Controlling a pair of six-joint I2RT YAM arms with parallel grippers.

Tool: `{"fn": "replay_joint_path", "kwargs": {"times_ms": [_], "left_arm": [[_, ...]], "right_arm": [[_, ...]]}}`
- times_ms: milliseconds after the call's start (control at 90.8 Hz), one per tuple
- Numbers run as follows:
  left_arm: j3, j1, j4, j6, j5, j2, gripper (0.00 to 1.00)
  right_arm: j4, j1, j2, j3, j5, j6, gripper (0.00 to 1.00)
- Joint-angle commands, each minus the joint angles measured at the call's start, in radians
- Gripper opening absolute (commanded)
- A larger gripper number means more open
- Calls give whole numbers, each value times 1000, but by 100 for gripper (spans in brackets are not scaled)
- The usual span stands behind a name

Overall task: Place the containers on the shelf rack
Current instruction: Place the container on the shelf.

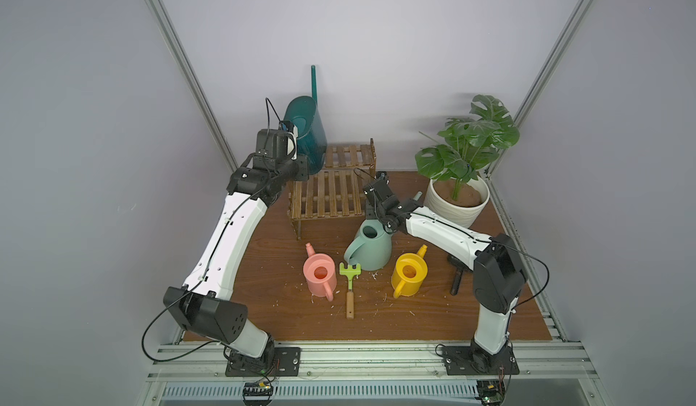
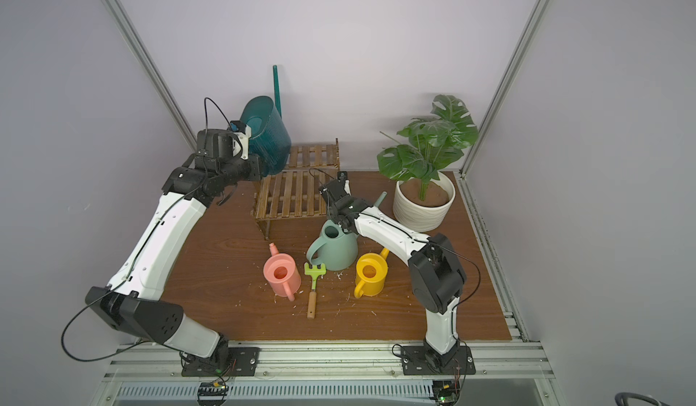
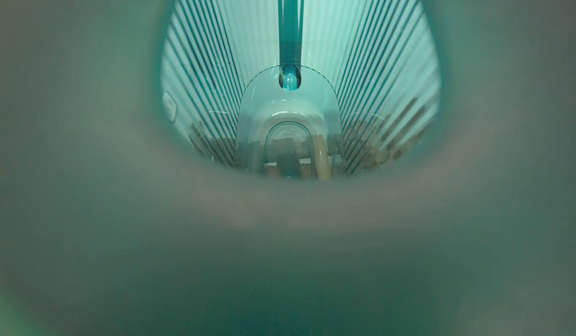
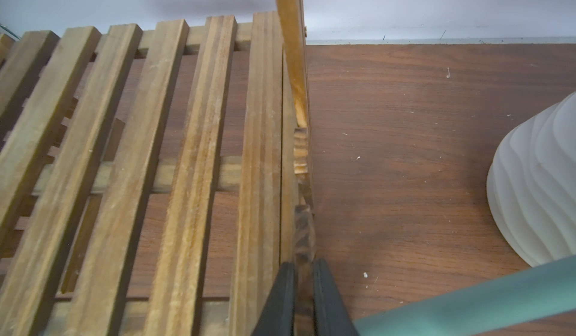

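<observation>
My left gripper [image 1: 293, 136] is shut on the top of the dark teal watering can [image 1: 307, 133], which is tilted over the left end of the shelf rack's [image 1: 327, 197] upper tier. The left wrist view looks down inside this can [image 3: 296, 100], with slats showing through its base and my jaws hidden. My right gripper [image 4: 304, 275] is shut on the rack's [image 4: 187, 132] thin right side piece. On the table in front stand the mint green can [image 1: 371, 246], the pink can [image 1: 320, 276] and the yellow can [image 1: 409, 274].
A white ribbed pot [image 1: 457, 206] with a leafy plant stands at the back right, close to my right arm. A green toy rake [image 1: 350, 283] lies between the pink and yellow cans. A dark tool [image 1: 457, 276] lies near the right edge. Walls close off the back and both sides.
</observation>
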Motion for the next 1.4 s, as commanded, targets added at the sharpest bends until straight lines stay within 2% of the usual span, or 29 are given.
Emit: {"fn": "replay_joint_path", "kwargs": {"times_ms": [0,242,374,539,627,705,969,1057,1387], "left_arm": [[10,0,33,5,-69,-32,0],[18,0,26,12,-131,-17,0],[14,-1,13,15,-132,-16,0],[8,0,4,12,-120,-8,10],[4,0,5,9,-104,-7,18],[5,-1,5,7,-92,-6,20],[6,-1,6,5,-67,-6,26],[6,-1,6,3,-60,-4,31],[7,-1,6,3,-33,2,32]], "right_arm": [[-4,21,-36,-14,-24,11,15],[6,19,-38,-22,-31,11,18],[19,21,-65,-35,-33,7,23],[21,21,-86,-33,-33,0,32],[23,20,-95,-36,-38,-3,35],[25,20,-108,-40,-30,-4,37],[38,21,-141,-61,-16,0,38],[43,20,-146,-70,-17,4,38],[65,20,-155,-91,-21,9,38]]}}
